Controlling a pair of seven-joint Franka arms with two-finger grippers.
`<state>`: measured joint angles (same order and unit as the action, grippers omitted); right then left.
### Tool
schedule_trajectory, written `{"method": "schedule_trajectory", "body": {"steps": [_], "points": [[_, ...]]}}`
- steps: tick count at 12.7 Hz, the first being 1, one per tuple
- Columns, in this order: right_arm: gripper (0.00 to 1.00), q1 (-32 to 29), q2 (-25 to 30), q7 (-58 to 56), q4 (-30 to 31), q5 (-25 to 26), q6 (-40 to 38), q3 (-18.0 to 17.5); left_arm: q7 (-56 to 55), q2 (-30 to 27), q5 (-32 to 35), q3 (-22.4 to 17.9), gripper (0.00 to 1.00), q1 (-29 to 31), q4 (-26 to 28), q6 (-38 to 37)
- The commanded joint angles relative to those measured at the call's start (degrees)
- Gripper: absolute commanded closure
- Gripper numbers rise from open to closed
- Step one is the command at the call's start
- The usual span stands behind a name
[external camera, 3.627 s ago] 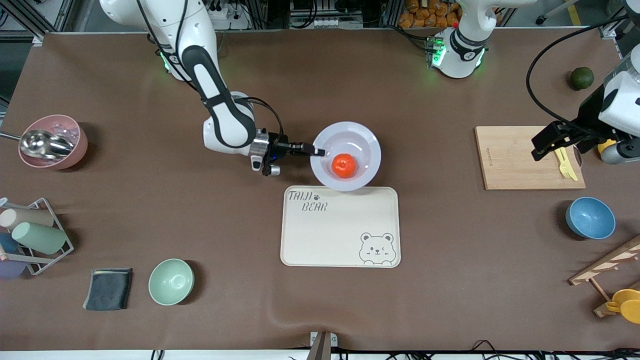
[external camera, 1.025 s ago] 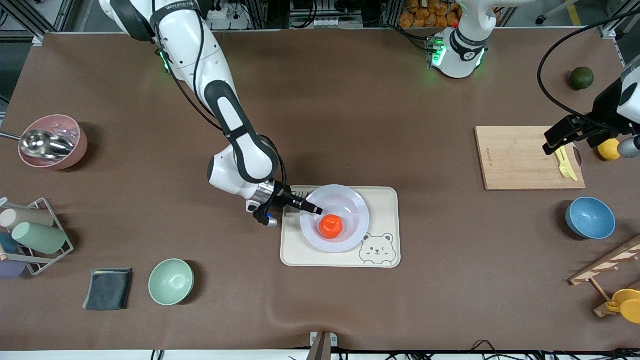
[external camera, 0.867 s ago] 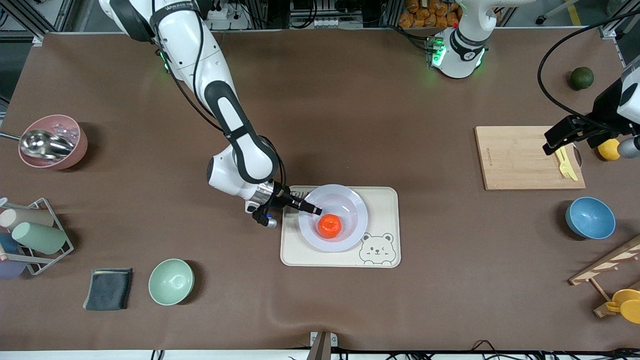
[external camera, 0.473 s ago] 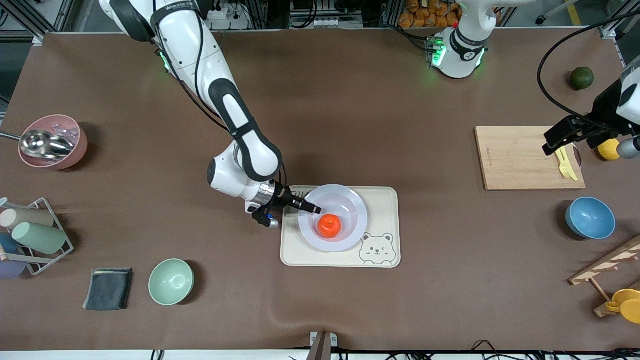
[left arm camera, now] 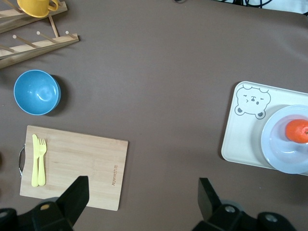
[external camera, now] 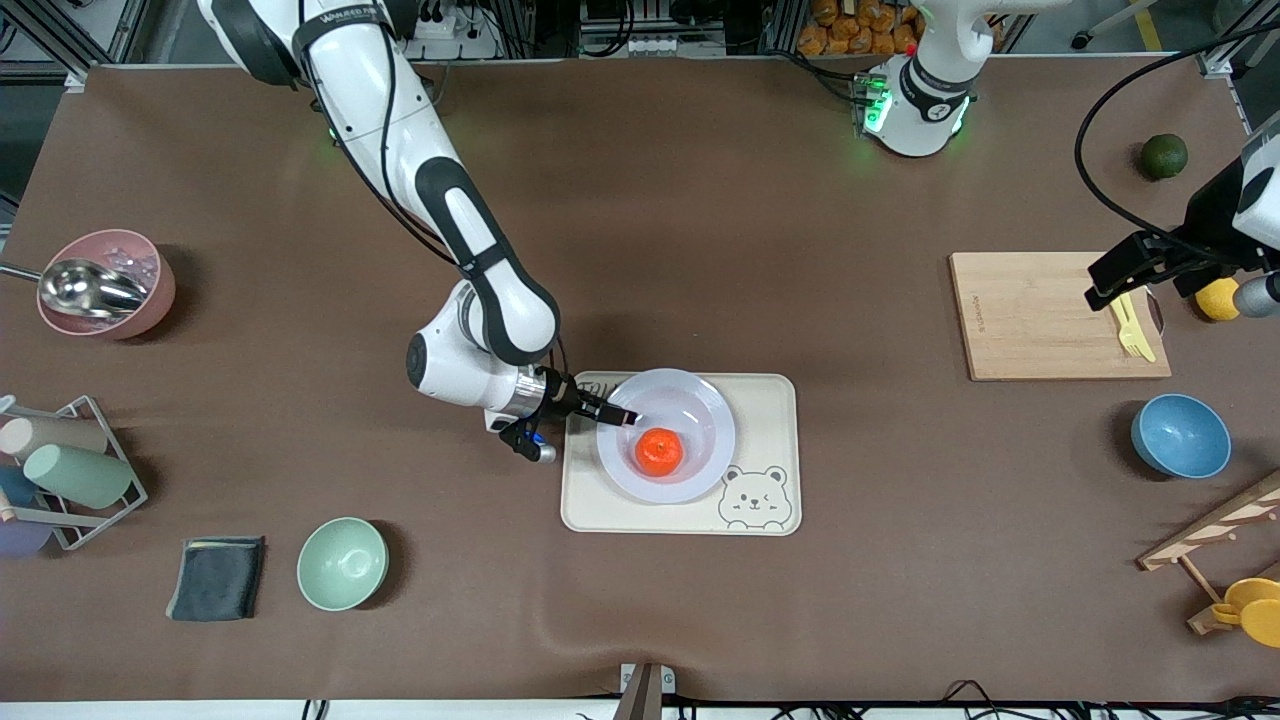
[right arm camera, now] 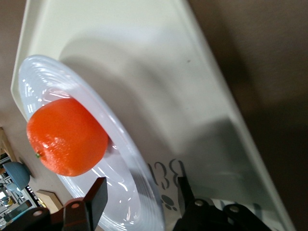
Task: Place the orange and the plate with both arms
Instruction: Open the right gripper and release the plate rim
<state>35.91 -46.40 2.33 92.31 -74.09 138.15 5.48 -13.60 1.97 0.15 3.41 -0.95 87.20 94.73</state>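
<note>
The pale lavender plate (external camera: 700, 405) lies on the cream bear tray (external camera: 775, 395) with the orange (external camera: 660, 451) in it. My right gripper (external camera: 625, 417) is at the plate's rim toward the right arm's end of the table. In the right wrist view its fingers (right arm camera: 98, 192) stand apart on either side of the rim of the plate (right arm camera: 130, 159), with the orange (right arm camera: 67, 137) close by and the tray (right arm camera: 183, 96) under it. My left gripper (external camera: 1100, 290) is open and empty over the cutting board (external camera: 1030, 320); the left wrist view shows the gripper (left arm camera: 143, 202) wide open.
A yellow fork (external camera: 1130, 325) lies on the cutting board, a lemon (external camera: 1217, 299) and a dark green fruit (external camera: 1164, 156) beside it. A blue bowl (external camera: 1180, 436), mint bowl (external camera: 342, 563), pink bowl with scoop (external camera: 105, 283) and dark cloth (external camera: 215, 578) stand around.
The plate with the orange has come from the bare table onto the bear tray. In the last second it has stayed put, and the right wrist has turned a little.
</note>
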Motion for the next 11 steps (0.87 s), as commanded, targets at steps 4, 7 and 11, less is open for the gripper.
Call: {"method": "schedule_trajectory", "body": {"steps": [4, 7, 11], "points": [[0.3, -3.03, 2.27, 11.55, -2.13, 9.41, -9.19, 0.67, 1.56, -0.39, -0.67, 0.01, 0.0, 0.51, -0.19, -0.25], [0.25, -3.39, 3.68, 16.1, -3.89, 13.35, -16.04, 3.82, 1.47, -0.21, -0.76, 0.01, 0.0, 0.69, -0.19, -0.25], [0.19, -3.48, 7.45, 21.23, -5.91, 20.3, -27.74, 8.74, 1.38, -0.65, -1.38, 0.1, 0.0, 0.69, -0.19, -0.43]]}}
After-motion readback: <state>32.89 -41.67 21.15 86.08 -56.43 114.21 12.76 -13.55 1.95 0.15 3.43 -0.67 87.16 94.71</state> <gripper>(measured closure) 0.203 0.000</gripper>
